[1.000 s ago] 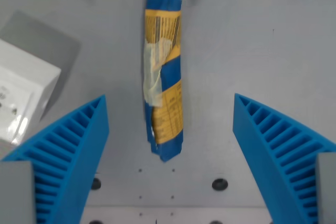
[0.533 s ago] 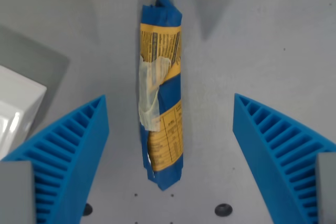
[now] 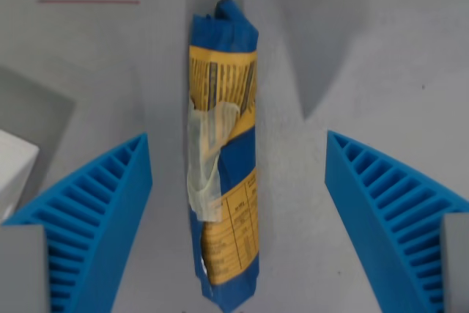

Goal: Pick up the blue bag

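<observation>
The blue bag (image 3: 223,159) lies lengthwise on the grey table, a rolled blue packet with a yellow printed label and a strip of clear tape. It runs from the top centre of the wrist view down to the bottom edge. My gripper (image 3: 236,181) is open, with one ribbed blue finger (image 3: 95,225) at the wrist view's left and the other at the right. The bag lies between the fingers, nearer the left one, touching neither.
A white box (image 3: 13,170) shows at the left edge, partly cut off. A thin red line (image 3: 88,1) is marked on the grey table (image 3: 366,56) at the top left. Finger shadows fall on the table.
The camera has come down closer over the bag, which looks larger and reaches lower in the view. The white box now shows nearer the left edge of the view. The fingers stay open.
</observation>
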Robot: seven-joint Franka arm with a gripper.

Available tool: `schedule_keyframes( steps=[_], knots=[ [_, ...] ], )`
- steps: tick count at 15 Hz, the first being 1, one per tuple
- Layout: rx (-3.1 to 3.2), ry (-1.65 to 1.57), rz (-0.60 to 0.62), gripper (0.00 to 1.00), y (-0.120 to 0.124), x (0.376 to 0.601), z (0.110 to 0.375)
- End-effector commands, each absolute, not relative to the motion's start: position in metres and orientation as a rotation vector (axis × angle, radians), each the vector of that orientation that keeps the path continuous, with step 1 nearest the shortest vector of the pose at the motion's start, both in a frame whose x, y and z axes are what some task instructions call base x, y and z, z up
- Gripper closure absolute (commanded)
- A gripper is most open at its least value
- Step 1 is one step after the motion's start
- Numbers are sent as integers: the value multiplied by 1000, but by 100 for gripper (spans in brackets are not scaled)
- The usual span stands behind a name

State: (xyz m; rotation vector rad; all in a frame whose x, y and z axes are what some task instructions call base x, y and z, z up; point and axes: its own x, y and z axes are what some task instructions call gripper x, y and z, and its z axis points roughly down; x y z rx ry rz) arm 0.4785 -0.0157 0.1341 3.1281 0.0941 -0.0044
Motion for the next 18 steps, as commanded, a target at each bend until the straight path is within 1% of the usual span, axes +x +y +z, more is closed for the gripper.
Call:
schedule_keyframes(
  steps=[1, 18],
  knots=[
    [3194, 129, 150, 100, -15, 474, 116],
    [3194, 129, 150, 100, -15, 474, 116]
  ],
)
